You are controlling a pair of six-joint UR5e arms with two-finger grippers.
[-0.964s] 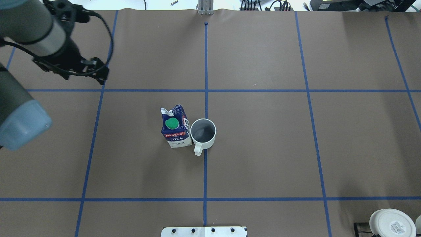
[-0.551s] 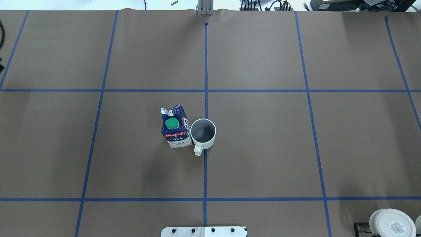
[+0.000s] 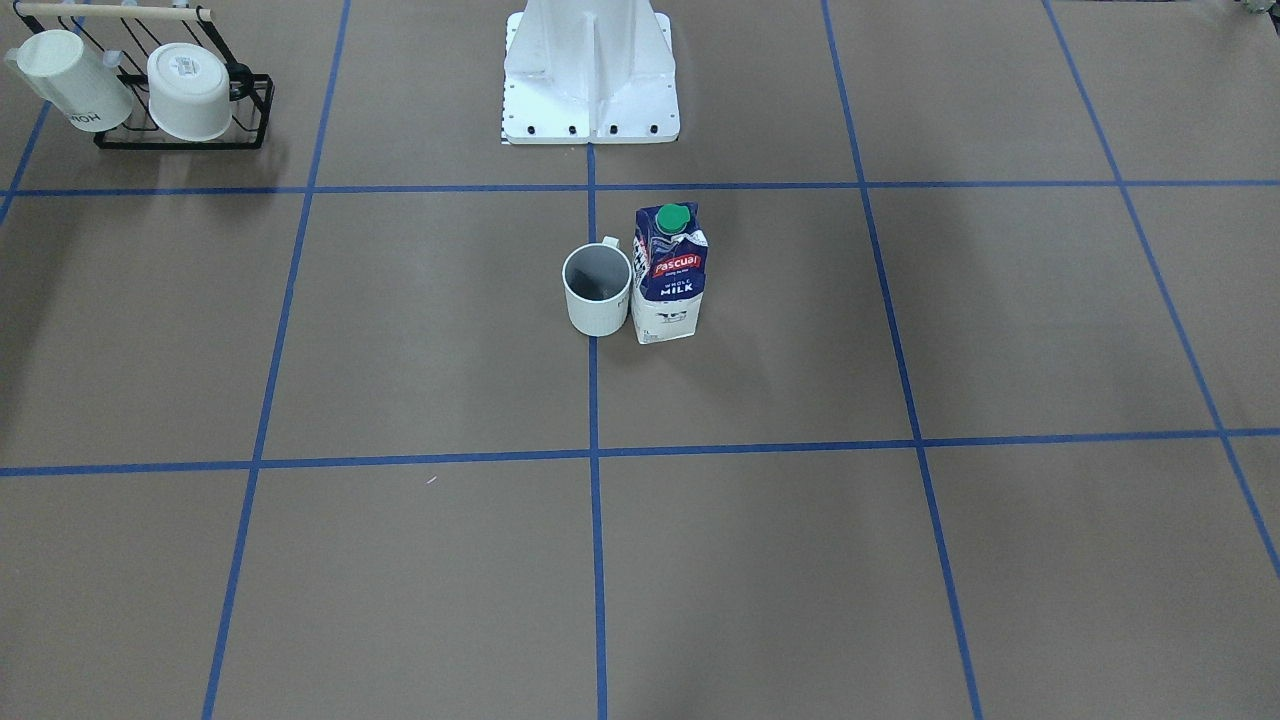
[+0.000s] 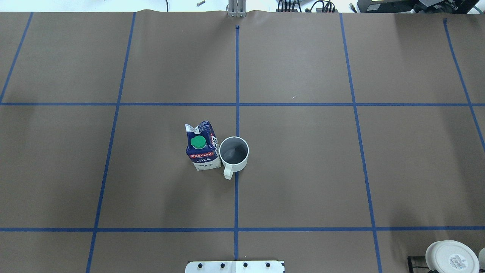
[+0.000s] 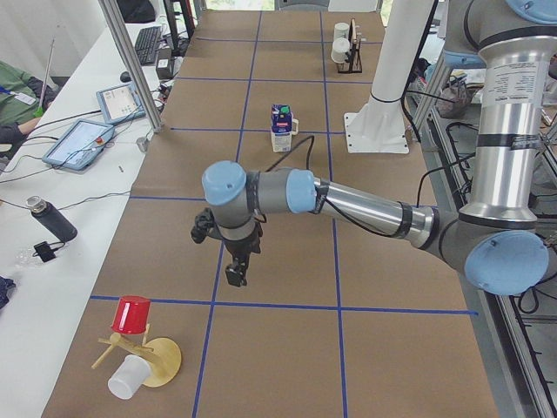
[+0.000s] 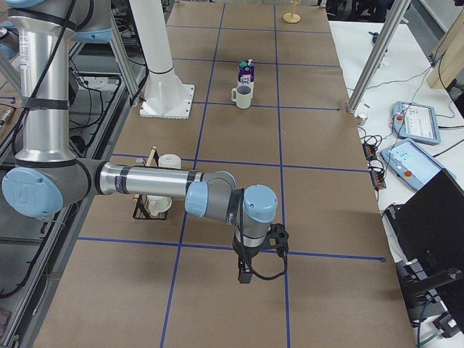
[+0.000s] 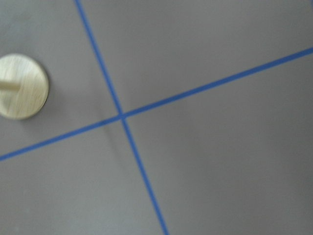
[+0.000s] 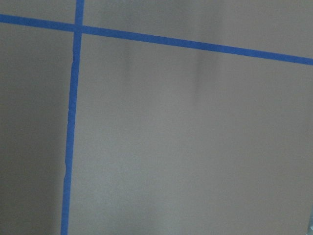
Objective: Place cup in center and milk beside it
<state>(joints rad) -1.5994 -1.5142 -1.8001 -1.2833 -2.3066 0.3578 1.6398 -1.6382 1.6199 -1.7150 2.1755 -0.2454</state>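
Observation:
The cup (image 4: 234,151), a white mug with a dark grey inside, stands upright on the centre blue line with its handle toward the robot. The milk (image 4: 202,151), a blue-and-white carton with a green cap, stands upright right next to it on the robot's left. Both also show in the front view, the cup (image 3: 597,290) and the milk (image 3: 670,280). My left gripper (image 5: 235,274) hangs over the table's left end, far from both. My right gripper (image 6: 246,274) hangs over the right end. I cannot tell whether either gripper is open or shut.
A black rack (image 3: 180,143) with two white cups stands by the robot's right side. A wooden stand with a red cup (image 5: 132,313) stands at the table's left end; its round base (image 7: 22,85) shows in the left wrist view. The robot base (image 3: 590,80) is behind the cup.
My left arm has drawn out of the overhead view to the left. The cup and the milk have not moved.

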